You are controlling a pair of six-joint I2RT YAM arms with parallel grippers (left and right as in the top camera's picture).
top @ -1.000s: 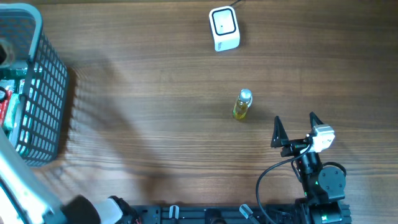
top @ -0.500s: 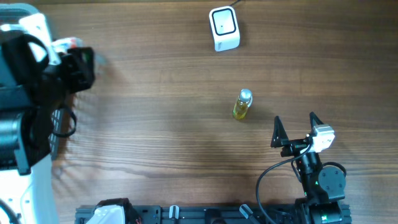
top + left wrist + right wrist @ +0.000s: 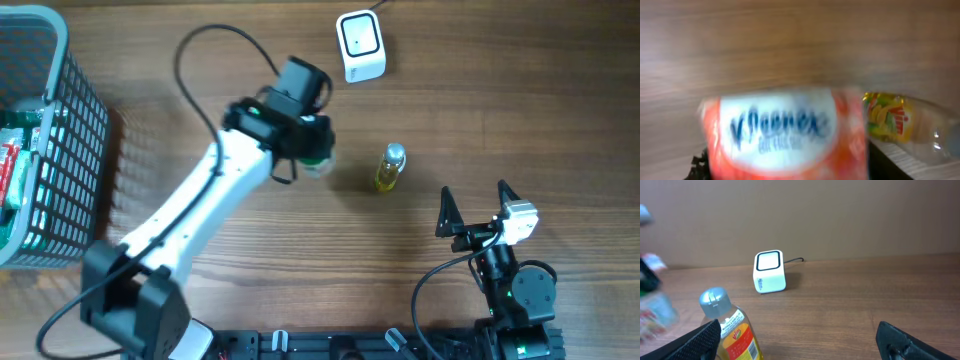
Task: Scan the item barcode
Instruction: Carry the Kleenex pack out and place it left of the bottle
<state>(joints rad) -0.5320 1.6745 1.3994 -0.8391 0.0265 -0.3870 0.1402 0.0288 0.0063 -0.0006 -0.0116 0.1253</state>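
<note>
A soft, glossy tissue pack [image 3: 785,135], orange-red with a white oval panel and blue lettering, is held between the fingers of the left gripper [image 3: 312,158], which are closed partway on its sides. Its outline is blurred in the wrist view. It is carried above the middle of the wood-grained table [image 3: 520,100], and only a pale edge is seen under the wrist from overhead. Just beside it at 3 o'clock, a small clear plastic bottle [image 3: 388,168] of yellow liquid is stood upright, with a silver cap and a bright label. At 1 o'clock, near the far edge, a white boxy scanner [image 3: 360,46] with a dark-rimmed square window is set. At 9 o'clock, a blue plastic mesh basket [image 3: 60,180] is placed. At 4 o'clock, the right gripper [image 3: 473,205] is seen with its black pointed fingers spread wide and nothing between them.
</note>
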